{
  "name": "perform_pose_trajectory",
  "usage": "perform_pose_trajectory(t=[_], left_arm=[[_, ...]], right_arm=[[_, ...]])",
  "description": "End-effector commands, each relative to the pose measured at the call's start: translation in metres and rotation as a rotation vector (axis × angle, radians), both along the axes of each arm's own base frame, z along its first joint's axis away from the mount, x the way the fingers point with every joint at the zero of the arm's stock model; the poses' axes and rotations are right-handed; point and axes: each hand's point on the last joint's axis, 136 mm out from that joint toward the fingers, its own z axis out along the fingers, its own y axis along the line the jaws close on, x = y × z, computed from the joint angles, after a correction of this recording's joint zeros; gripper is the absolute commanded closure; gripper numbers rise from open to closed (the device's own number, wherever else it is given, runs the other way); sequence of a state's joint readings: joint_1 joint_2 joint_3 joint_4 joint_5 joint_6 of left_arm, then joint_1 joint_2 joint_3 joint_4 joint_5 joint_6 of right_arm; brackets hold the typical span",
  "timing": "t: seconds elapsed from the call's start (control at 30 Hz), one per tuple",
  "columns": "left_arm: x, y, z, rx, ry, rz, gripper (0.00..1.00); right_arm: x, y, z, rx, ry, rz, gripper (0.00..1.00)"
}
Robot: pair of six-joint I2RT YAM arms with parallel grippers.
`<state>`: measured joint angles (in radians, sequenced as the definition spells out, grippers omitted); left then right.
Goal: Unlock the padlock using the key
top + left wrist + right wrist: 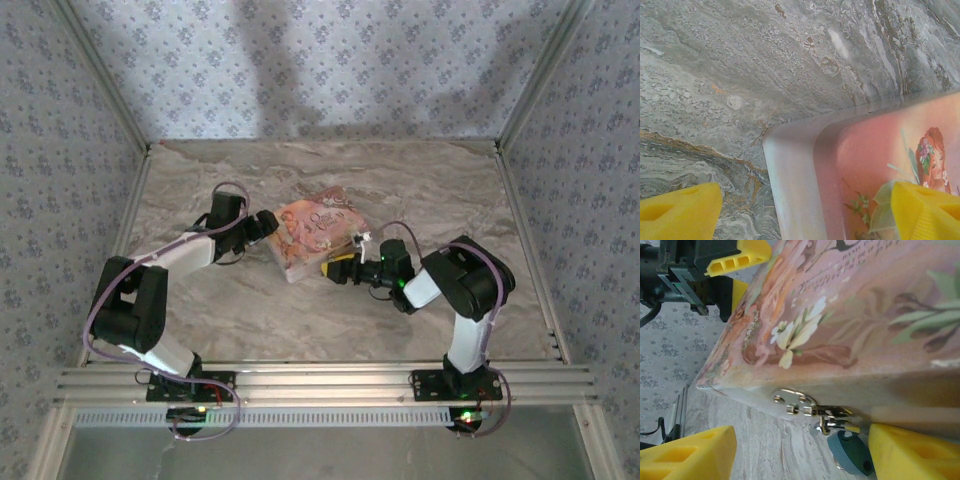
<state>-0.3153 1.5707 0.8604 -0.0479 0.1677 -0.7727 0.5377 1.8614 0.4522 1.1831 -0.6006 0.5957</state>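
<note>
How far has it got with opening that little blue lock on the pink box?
Early, I'd say. Done: both tools sit at the pink box. In hand: the left tool, open, straddles a box corner; the right tool, open, brackets the blue padlock hanging from the metal clasp. Left, it seems: the unlocking itself.

I see the box lying mid-worktop, with the left end effector at its left corner, one finger over the lid and one over the worktop. The right end effector sits at the box's near right side, where the padlock hangs under the clasp, between its spread fingers.
</note>
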Motion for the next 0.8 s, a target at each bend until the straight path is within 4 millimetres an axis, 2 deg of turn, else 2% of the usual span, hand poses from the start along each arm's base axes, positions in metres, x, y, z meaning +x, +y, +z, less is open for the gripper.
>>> perform_pose_trajectory(t=[0.0,0.43,0.77], left_arm=[[-0.042,0.008,-0.045,0.086,0.199,-0.023,0.14],[-0.042,0.006,-0.045,0.088,0.205,-0.029,0.14],[-0.043,0.006,-0.047,0.093,0.21,-0.028,0.14]], right_arm=[[0.008,0.006,0.012,0.052,-0.038,0.008,0.29],[0.003,0.014,0.02,0.116,-0.058,0.052,0.4],[-0.003,0.012,0.024,0.117,-0.069,0.06,0.44]])
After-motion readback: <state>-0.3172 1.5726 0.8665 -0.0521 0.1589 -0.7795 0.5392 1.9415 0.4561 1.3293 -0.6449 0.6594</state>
